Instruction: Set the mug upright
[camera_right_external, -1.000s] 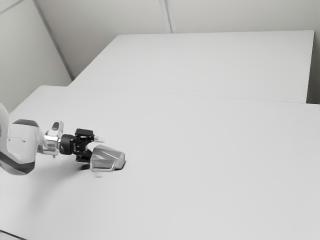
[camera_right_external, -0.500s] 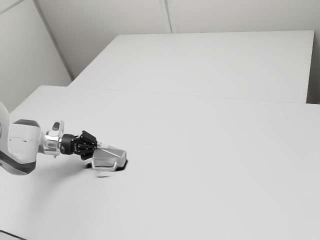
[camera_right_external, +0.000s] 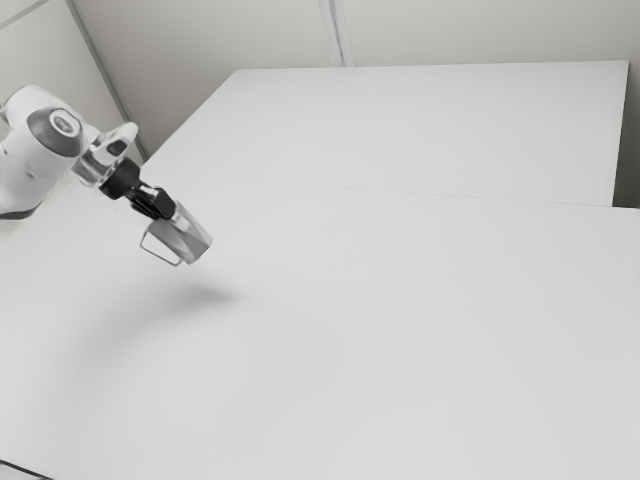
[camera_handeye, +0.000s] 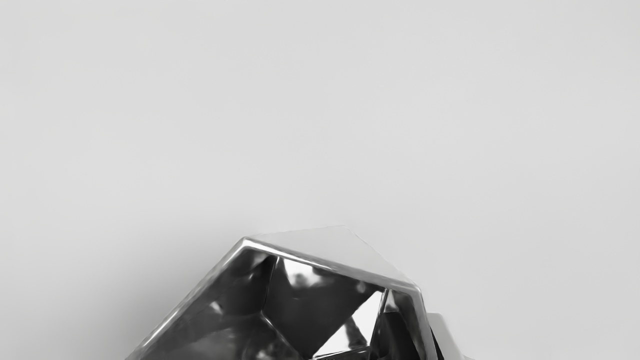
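Black two-finger tool (camera_right_external: 169, 211) pinching faceted silvery metal mug (camera_right_external: 183, 238), probably near rim (camera_handeye: 332, 264), over white worktop (camera_right_external: 400, 330), base (camera_right_external: 201, 250) slanting down, away from tool.

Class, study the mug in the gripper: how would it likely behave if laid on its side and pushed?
The mug would probably slide or rock rather than roll, its walls being flat facets and its handle jutting out. Its glossy surface may be slippery. It looks stiff, its rim straight-edged with the gripper shut on it.
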